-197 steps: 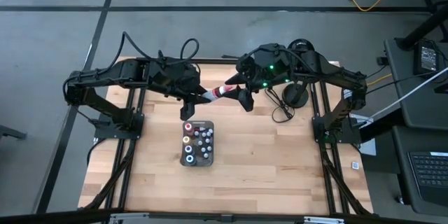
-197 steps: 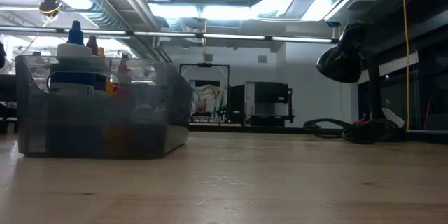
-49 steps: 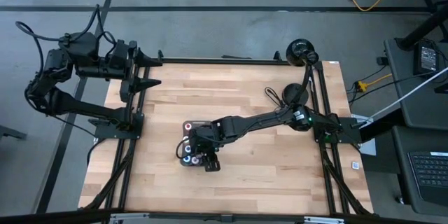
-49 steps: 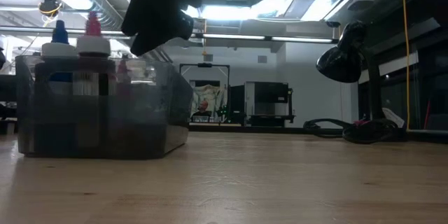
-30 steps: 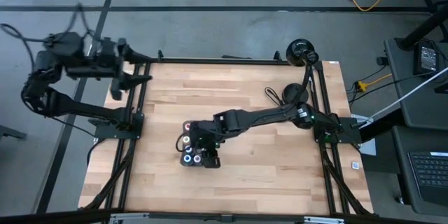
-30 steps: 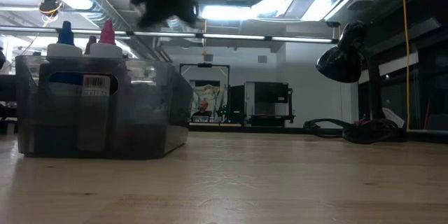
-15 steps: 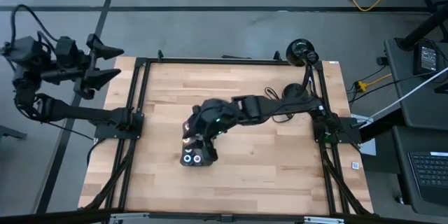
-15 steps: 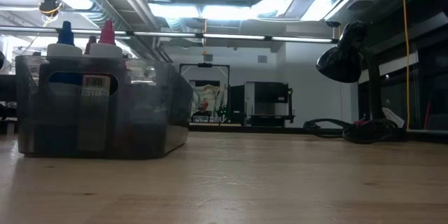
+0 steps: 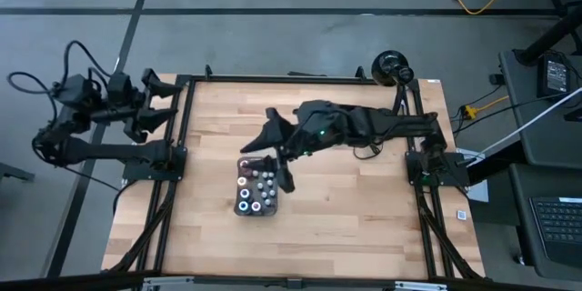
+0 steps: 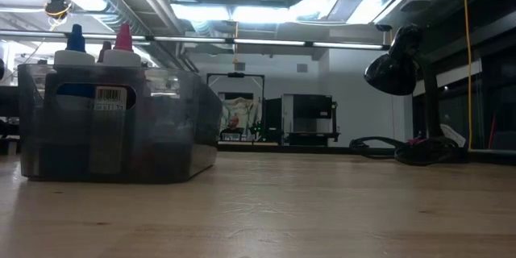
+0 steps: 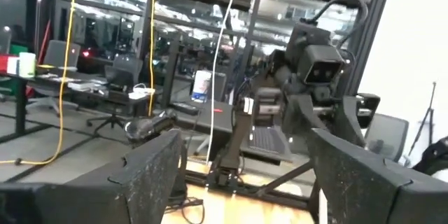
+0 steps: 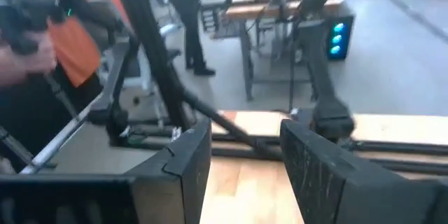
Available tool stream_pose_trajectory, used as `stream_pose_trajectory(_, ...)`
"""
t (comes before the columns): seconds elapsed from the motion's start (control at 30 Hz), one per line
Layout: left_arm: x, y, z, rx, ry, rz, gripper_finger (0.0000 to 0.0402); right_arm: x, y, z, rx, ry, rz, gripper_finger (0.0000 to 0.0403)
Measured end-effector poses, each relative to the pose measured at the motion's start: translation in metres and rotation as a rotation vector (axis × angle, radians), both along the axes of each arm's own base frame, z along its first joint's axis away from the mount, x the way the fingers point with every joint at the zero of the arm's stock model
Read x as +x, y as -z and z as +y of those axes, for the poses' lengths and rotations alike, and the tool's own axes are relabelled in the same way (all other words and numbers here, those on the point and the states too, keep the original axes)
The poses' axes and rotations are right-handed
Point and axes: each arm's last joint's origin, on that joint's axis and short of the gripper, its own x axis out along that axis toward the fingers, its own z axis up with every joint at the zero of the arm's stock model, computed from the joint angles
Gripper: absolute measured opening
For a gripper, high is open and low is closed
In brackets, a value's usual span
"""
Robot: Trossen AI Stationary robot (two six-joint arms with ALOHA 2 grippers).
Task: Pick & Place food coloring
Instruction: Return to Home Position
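Two dark arms share the job, and neither carries anything. The left gripper [image 9: 168,100] hangs over the far left corner of the pale wooden surface [image 9: 346,209], its fingers [image 11: 150,175] spread wide with nothing held between them. Nearer the middle, the small food coloring bottles [image 9: 257,191] stand packed upright in the translucent dark grey rectangular bin [image 10: 161,137]. The low view shows a blue-capped bottle [image 10: 75,39] and a pink-capped bottle [image 10: 123,39] poking above its rim. Every bottle I can make out is inside that bin, so the placing looks done and the step in hand seems to be the retreat to rest. The right gripper [image 9: 278,153] hovers above the bin's far right corner, fingers [image 12: 175,161] apart and empty, its arm stretched in from the right past the black desk lamp [image 9: 391,65]. The next move probably calls for no grasp at all. That arm should rise and fold back toward its own side, keeping its fingers clear of the bottle caps and the bin's wall as it goes.
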Motion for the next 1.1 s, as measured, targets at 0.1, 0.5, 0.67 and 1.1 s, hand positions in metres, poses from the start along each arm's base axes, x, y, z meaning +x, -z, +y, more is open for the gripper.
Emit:
stream_pose_trajectory(0.1,-0.004,0.014,-0.001,-0.039,0.008,-0.033,0.0306,0.000,-0.009,0.000,0.019,0.010,-0.078,0.0172)
stream_pose_trajectory(0.5,-0.019,0.034,-0.004,-0.117,0.066,-0.127,0.0306,0.020,0.009,0.036,0.161,0.081,-0.535,0.0172)
stream_pose_trajectory(0.67,-0.021,0.030,-0.005,-0.073,0.097,-0.156,0.0306,-0.001,0.028,0.032,0.109,0.185,-0.361,0.0172)
stream_pose_trajectory(1.1,-0.019,0.037,-0.004,-0.001,0.046,-0.076,0.0306,-0.107,0.058,0.000,0.116,0.260,-0.263,0.0172)
